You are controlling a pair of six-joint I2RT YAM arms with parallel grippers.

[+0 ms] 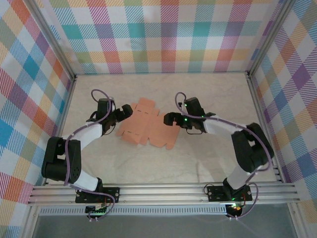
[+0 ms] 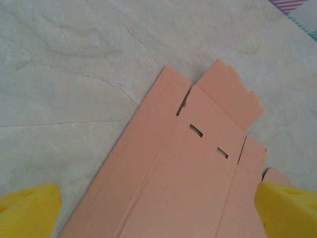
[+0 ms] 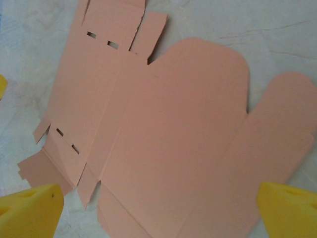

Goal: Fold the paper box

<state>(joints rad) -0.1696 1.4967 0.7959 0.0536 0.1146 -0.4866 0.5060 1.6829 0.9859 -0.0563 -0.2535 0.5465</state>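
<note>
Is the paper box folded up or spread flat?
Spread flat. The box lies as an unfolded sheet on the table, flaps out, no walls raised.

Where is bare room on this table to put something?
Free: the pale table between the flat salmon-orange card sheet and the plaid back wall, and beside the metal rail. Crowded: around the sheet, flanked by left gripper and right gripper.

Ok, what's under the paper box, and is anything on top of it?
The paper box lies flat and unfolded on the pale table. No object lies on top. Whatever the card covers beneath it cannot be seen.
</note>
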